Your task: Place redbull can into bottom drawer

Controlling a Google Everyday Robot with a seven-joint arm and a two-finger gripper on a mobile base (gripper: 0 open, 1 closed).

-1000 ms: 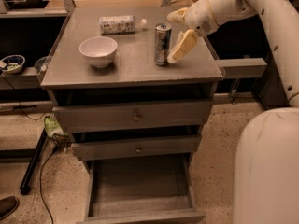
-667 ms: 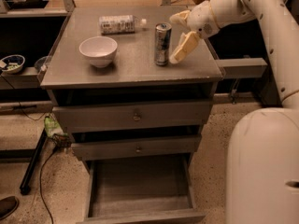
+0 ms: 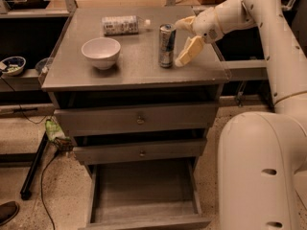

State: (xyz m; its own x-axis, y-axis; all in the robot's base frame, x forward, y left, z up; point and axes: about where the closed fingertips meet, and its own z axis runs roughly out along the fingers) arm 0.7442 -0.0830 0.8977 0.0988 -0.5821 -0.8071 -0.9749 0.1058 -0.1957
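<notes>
The redbull can (image 3: pixel 166 45) stands upright on the grey cabinet top (image 3: pixel 134 66), right of centre. My gripper (image 3: pixel 182 41) is just to the right of the can, open, with one finger (image 3: pixel 188 51) in front and the other (image 3: pixel 184 23) behind, both close to the can's right side but not closed on it. The bottom drawer (image 3: pixel 144 195) is pulled out below, and its flat grey floor is bare. The two upper drawers are shut.
A white bowl (image 3: pixel 100 52) sits left of the can. A clear plastic bottle (image 3: pixel 122 25) lies on its side at the back. My white arm and base (image 3: pixel 261 166) fill the right side. A small bowl (image 3: pixel 11 65) sits on a shelf at left.
My gripper has drifted slightly lower at the can's right side. The can, bowl and bottle have not moved.
</notes>
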